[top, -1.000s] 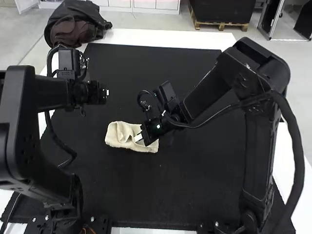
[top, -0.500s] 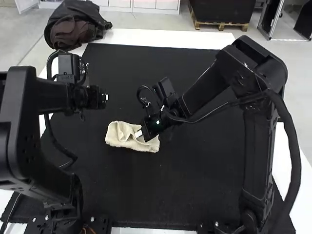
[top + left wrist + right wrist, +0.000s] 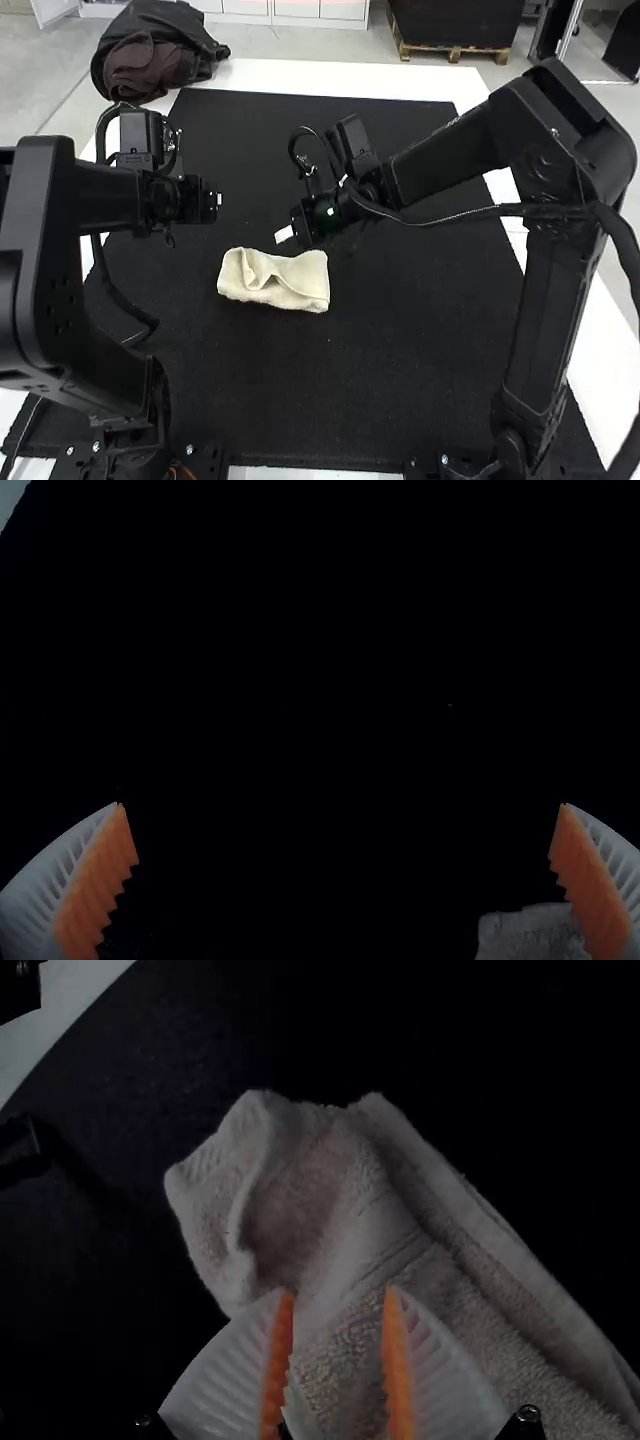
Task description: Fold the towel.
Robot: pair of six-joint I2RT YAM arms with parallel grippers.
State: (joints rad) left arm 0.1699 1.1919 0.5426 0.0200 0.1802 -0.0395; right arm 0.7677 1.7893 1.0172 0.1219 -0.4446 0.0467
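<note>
The cream towel (image 3: 300, 282) lies folded into a small, uneven strip on the black mat, with a rumpled ridge at its left part. In the right wrist view the towel (image 3: 455, 1310) has a bunched, creased end and layered long edges. My right gripper (image 3: 285, 235) is just beyond the towel, apart from it; in its wrist view the gripper (image 3: 340, 1295) is open over the cloth. Farther back and to the left, my left gripper (image 3: 217, 200) hangs over the mat. Its own view has the gripper (image 3: 342, 805) wide open, a towel edge (image 3: 530, 935) near one finger.
The black mat (image 3: 400, 370) spreads over the white table (image 3: 330, 76). A dark bag (image 3: 150, 60) rests at the back left corner. A cable (image 3: 118, 285) of the left arm loops down onto the mat's left side.
My right gripper has come off the towel and moved away toward the back. The towel's right part, covered before, is exposed. The left arm has barely moved.
</note>
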